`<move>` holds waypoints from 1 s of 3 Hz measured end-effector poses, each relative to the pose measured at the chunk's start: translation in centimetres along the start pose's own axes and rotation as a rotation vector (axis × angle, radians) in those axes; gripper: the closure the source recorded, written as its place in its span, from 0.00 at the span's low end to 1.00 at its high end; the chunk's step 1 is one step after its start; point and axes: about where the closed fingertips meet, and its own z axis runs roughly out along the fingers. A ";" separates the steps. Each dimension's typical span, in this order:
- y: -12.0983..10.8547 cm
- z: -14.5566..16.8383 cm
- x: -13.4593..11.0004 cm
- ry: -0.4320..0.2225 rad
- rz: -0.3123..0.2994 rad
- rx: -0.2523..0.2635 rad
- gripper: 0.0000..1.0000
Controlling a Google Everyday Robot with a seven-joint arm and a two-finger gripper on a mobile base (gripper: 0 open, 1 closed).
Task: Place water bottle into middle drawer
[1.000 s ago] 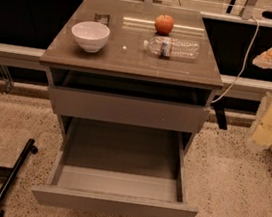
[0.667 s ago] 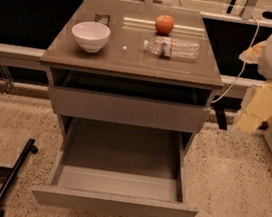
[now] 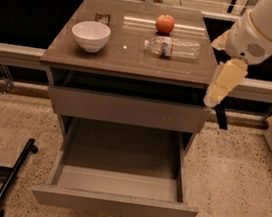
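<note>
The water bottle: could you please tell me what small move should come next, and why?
Probably move the gripper in over the bottle: it hangs beside the table's right edge, above the top; the bottle lies on its side, and the middle drawer is open.

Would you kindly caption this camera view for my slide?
Gripper hangs right of the table; water bottle lies on top, middle drawer open below.

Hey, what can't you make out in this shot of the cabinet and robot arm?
Camera view:
- Gripper, hanging off the tabletop's right edge: its arm is cut off by the top edge.
- Upper drawer: inside hidden by its closed front.
- Water bottle: label print too small.
- Dark item behind the bowl: too small to identify.
</note>
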 end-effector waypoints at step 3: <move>-5.3 3.0 -3.5 -0.118 0.037 0.109 0.00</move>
